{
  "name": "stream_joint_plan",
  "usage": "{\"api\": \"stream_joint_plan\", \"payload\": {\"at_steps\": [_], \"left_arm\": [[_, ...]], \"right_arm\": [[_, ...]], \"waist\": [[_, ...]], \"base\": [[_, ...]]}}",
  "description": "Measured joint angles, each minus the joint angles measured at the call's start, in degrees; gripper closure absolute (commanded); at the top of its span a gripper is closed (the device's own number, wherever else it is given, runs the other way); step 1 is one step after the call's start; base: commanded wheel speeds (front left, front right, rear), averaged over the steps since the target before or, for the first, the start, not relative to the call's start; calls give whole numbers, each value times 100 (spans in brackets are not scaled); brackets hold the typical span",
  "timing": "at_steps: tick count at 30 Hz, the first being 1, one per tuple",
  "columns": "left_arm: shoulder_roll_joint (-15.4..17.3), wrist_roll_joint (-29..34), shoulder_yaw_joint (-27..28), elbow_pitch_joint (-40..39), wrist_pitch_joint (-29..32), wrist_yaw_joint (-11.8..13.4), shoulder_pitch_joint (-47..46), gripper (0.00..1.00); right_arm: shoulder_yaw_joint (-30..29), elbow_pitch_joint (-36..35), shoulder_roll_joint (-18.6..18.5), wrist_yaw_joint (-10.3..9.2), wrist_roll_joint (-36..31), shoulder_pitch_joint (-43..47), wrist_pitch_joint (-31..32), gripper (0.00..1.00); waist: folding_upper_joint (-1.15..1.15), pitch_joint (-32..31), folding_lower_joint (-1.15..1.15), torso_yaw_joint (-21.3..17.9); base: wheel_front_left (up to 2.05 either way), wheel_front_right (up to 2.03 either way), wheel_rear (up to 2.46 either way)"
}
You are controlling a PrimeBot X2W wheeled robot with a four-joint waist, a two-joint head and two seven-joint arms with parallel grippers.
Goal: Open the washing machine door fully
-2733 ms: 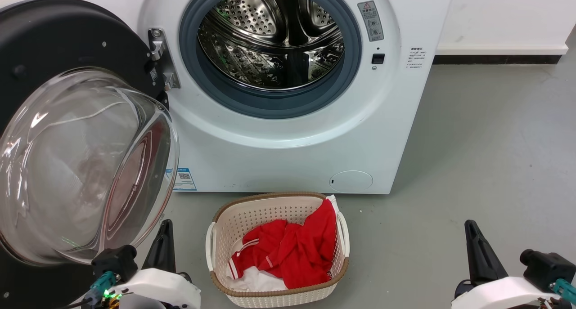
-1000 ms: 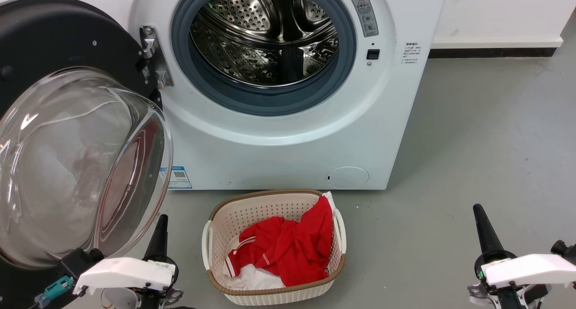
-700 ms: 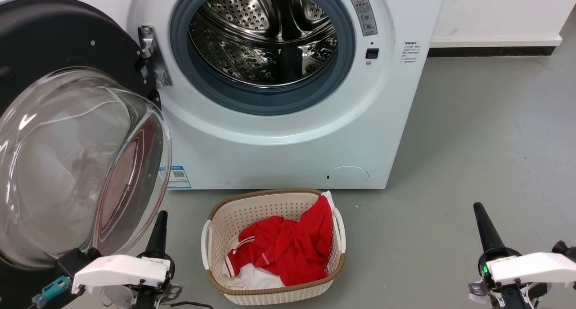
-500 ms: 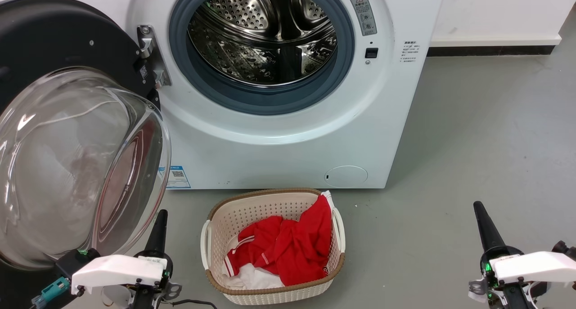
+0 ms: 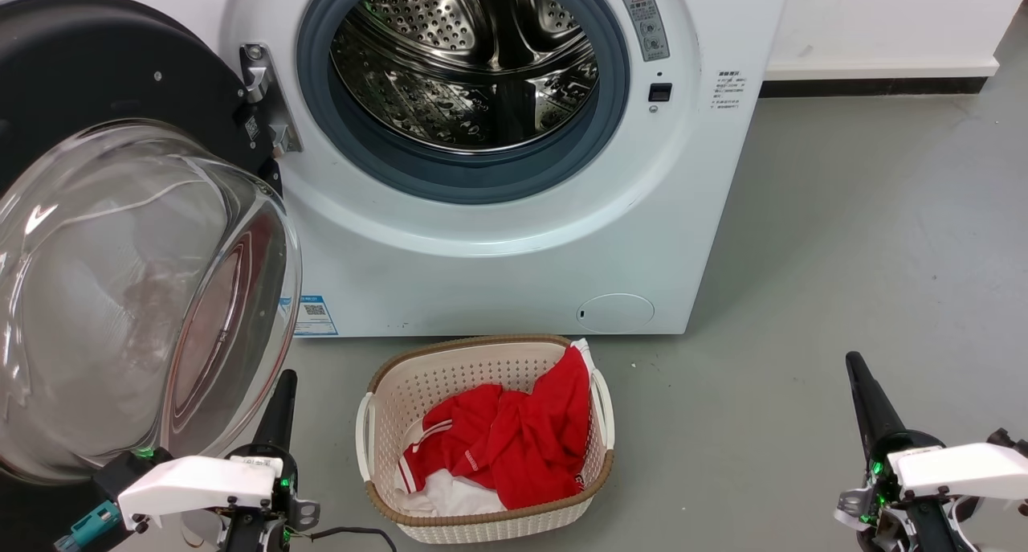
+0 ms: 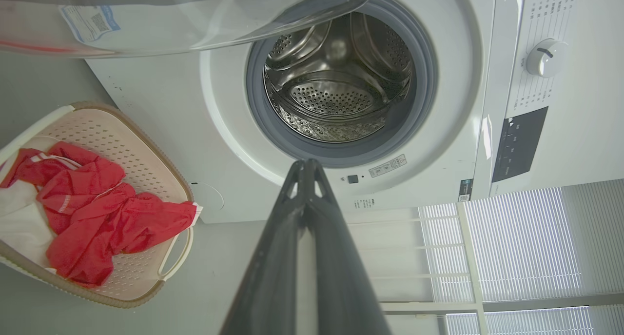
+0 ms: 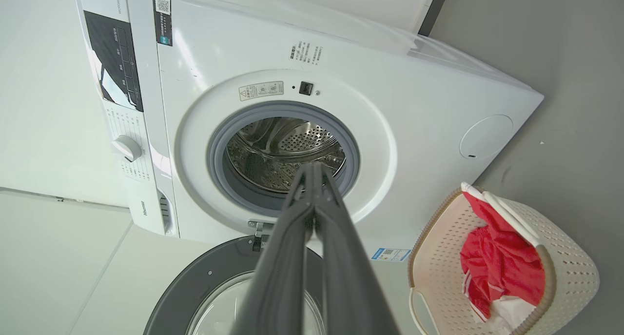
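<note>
Washing machine door (image 5: 136,295): swung wide, left of the washing machine (image 5: 514,247), drum (image 5: 466,62) mouth fully exposed, opening judged done or nearly; left gripper (image 5: 285,383) and right gripper (image 5: 855,371) both pinched closed, holding nothing.

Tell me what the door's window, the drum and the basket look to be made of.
The window of the washing machine door: likely glass, clear and glossy, with sharp highlights; clear plastic is possible. The drum: stainless steel by its look, mirror-bright and perforated. The basket: beige moulded plastic, matt, with punched holes and a brown woven-look rim.
</note>
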Motion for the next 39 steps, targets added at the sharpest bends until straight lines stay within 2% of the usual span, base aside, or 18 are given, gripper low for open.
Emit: {"api": "stream_joint_plan", "payload": {"at_steps": [31, 39], "left_arm": [[-135, -1200, 253, -20, 344, -212, -85, 100], [-146, -1323, 281, -23, 368, -222, -92, 100]], "right_arm": [[-92, 84, -1, 0, 1367, -187, 286, 100], [-102, 97, -1, 0, 1496, -208, 322, 100]], "waist": [[0, 45, 0, -58], [0, 50, 0, -64]], "base": [[0, 0, 0], [0, 0, 0]]}}
